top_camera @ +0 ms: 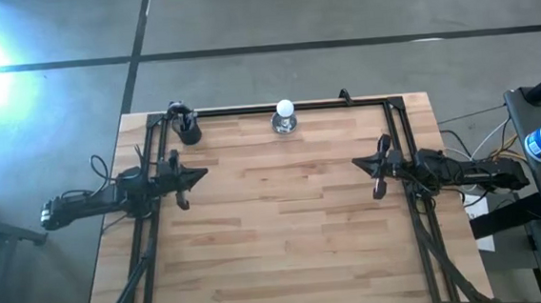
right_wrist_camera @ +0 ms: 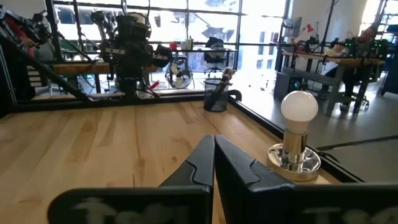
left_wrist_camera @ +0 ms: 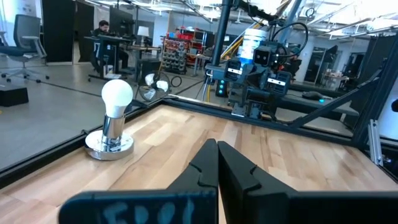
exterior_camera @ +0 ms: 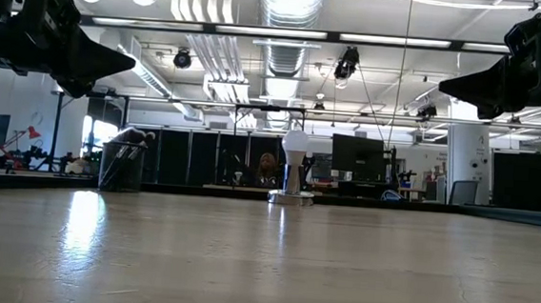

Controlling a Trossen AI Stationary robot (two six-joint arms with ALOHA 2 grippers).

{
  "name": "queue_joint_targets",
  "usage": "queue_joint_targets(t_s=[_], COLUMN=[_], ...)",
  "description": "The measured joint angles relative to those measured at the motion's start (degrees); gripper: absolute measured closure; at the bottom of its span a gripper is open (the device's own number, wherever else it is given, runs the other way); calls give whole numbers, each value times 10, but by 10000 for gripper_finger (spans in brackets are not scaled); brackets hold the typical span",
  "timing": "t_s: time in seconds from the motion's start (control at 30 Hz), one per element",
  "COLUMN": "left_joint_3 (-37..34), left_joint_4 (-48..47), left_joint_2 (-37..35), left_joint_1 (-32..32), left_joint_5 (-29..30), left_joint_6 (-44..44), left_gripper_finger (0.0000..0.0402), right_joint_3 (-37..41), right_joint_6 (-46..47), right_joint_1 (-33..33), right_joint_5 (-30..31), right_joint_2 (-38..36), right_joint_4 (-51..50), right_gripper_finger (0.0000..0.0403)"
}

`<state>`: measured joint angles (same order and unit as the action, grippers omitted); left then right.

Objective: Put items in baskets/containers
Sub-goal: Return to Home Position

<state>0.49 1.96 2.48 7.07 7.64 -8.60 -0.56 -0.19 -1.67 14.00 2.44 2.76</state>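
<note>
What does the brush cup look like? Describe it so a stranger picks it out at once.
Start at the wooden table and follow its far edge to the robot's left corner. There stands the black cup, dark and cylindrical, with brushes sticking out of its top. Its only neighbour on that edge, the white ball on a silvery base, is pale and holds nothing.

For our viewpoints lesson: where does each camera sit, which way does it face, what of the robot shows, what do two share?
High: above the table, facing down; left tool, right tool.
Low: table height, facing the cup; tools overhead.
Left wrist: faces the right arm; own shut fingers.
Right wrist: faces the left arm; own shut fingers.
Shared: white ball.
</note>
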Motion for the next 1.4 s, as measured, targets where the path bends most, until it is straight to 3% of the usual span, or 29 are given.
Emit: queue_joint_targets(t_s=[1.4], left_joint_3=[1], left_joint_4=[1], left_joint_2=[0], left_joint_1=[0], left_joint_5=[-1], left_joint_6=[0], left_gripper_finger=[401], right_joint_3=[0], right_joint_6=[1], right_joint_1=[21], right_joint_5=[0], right_joint_2=[0], right_joint_4=[0], right_gripper_finger=[394])
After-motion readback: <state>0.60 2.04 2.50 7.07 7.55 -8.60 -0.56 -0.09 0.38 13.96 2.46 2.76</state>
